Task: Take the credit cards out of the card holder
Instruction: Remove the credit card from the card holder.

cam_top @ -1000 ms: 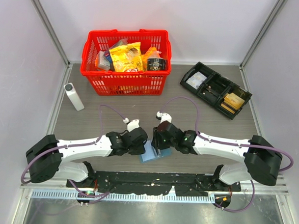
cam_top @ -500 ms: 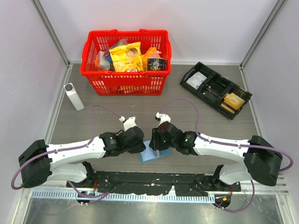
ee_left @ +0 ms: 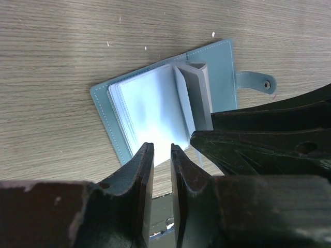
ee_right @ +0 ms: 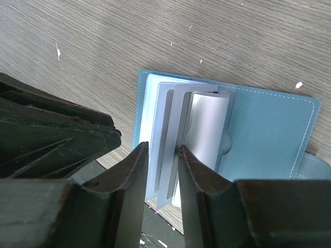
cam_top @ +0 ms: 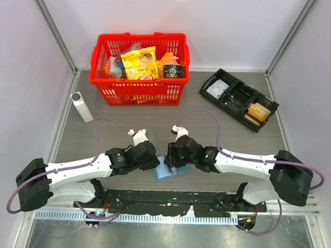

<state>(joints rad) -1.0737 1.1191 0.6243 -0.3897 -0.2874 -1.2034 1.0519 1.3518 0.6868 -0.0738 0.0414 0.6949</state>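
The blue card holder (cam_top: 165,171) lay open near the table's (cam_top: 230,137) front edge, pale sleeves fanned. It was hemmed in by the left gripper (cam_top: 153,160) and right gripper (cam_top: 172,158). Each had its fingers narrowly apart over the sleeves; whether either pinched one could not be told. Farther back stood a red basket (cam_top: 138,93), black tray (cam_top: 206,87) and white bottle (cam_top: 82,107).

Desk (cam_top: 252,139): grey wood-grain laminate, matt, a few pale specks.

Card holder (ee_left: 222,67), cover: blue leather-look material, matt, with pale stitching along the edge. The strap (ee_left: 256,81) is of the same stuff.

Inside the holder: sleeves (ee_left: 150,108) of pale translucent plastic, smooth, with a faint sheen.

Left gripper (ee_left: 162,150) and right gripper (ee_right: 164,150), over the holder: black hard plastic, matt, scuffed with fine scratches.

Beyond the holder: red basket (cam_top: 138,93), glossy plastic lattice. The packets (cam_top: 139,63) in it are shiny film.

Far right of the holder: tray (cam_top: 240,97), black plastic, matt.
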